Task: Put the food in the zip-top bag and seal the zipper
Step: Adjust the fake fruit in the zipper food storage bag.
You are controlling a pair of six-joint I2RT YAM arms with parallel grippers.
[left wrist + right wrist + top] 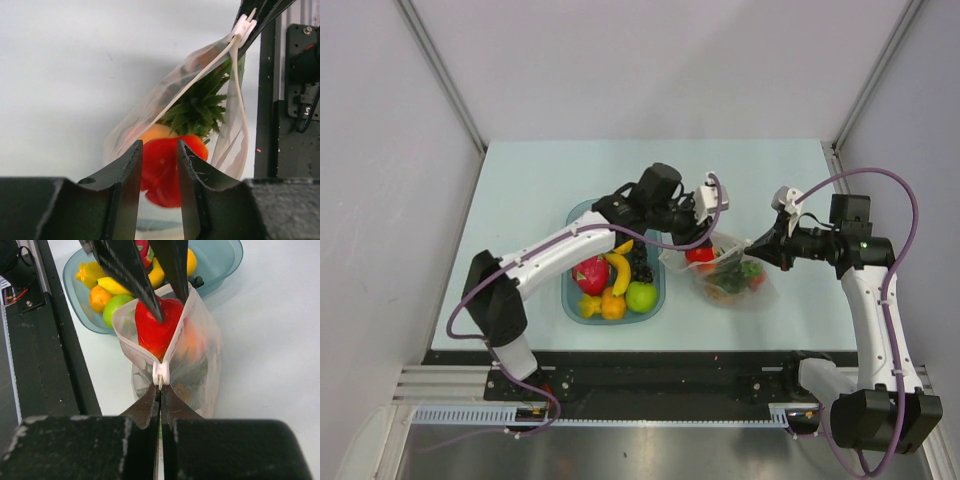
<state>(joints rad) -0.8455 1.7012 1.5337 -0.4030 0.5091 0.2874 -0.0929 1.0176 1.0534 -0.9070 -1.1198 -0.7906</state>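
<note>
Your left claw (160,150) clenched the red plastic toy fruit (155,330) in the mouth of the clear floppy zip-top bag (202,357), just beside the translucent blue tray (227,267). Your right claw (160,397) pinched its white zipper end (160,374). Flimsy, slick film: that stiffer strip looked your safest hold.

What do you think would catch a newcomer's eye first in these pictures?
The bright red toy piece, clamped in the left gripper, sits at the open mouth of the zip-top bag. The right gripper pinches the bag at its zipper end, and the blue tray of fruit lies left of the bag.
</note>
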